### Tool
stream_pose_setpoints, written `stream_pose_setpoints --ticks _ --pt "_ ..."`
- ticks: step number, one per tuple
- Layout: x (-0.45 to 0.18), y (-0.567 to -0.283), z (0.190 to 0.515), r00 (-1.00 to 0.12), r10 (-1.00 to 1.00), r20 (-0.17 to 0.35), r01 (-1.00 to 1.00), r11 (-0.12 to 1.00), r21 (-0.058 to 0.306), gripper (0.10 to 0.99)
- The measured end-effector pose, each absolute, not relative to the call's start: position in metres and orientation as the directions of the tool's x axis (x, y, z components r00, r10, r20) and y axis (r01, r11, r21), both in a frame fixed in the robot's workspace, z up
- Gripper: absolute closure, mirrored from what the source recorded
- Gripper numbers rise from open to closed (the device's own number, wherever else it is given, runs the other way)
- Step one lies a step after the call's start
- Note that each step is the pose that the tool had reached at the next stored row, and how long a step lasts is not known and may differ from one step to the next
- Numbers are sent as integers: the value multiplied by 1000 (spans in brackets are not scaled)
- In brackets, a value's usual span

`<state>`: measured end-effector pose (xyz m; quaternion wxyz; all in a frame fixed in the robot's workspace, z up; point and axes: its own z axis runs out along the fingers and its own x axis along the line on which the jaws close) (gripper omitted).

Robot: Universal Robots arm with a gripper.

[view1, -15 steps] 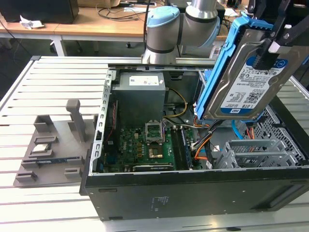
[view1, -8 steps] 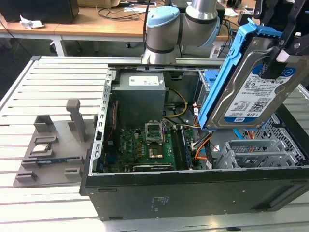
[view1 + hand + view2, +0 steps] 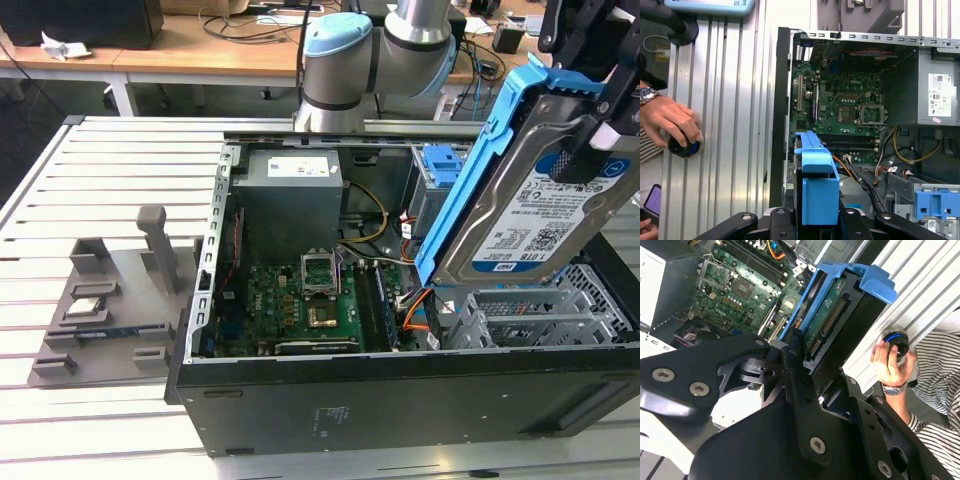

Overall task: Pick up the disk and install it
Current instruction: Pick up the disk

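The disk (image 3: pixel 540 205), a silver hard drive with a white-and-blue label in a bright blue bracket (image 3: pixel 470 170), hangs tilted in the air at the exterior view's right. It is above the metal drive cage (image 3: pixel 540 310) of the open computer case (image 3: pixel 400 400). My black gripper (image 3: pixel 585 105) is shut on the disk's upper end. The second wrist view shows the disk's connector edge (image 3: pixel 832 325) clamped between my fingers (image 3: pixel 795 385). The blue bracket (image 3: pixel 815 185) stands between the gripper's arms in the first wrist view, over the case interior.
Inside the case lie the green motherboard (image 3: pixel 310 300), a grey power supply (image 3: pixel 290 190) and a small blue latch (image 3: pixel 440 165). A grey fixture (image 3: pixel 100 300) with small parts sits on the slatted table at the exterior view's left. A person's hand (image 3: pixel 670 120) rests on a black knob (image 3: pixel 685 146).
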<state>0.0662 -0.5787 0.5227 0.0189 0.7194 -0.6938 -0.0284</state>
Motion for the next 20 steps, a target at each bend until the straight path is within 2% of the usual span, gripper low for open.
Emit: stream_pose_setpoints --ticks 2,4,7,20 --pt "66 -580 523 35 -999 -22 -997 -36 66 722" --pt "66 -581 523 25 -998 -61 -997 -29 65 722" --pt "67 -581 521 -20 -998 -61 -998 16 65 722" --pt "77 -580 510 -23 -998 -59 -998 19 65 722"
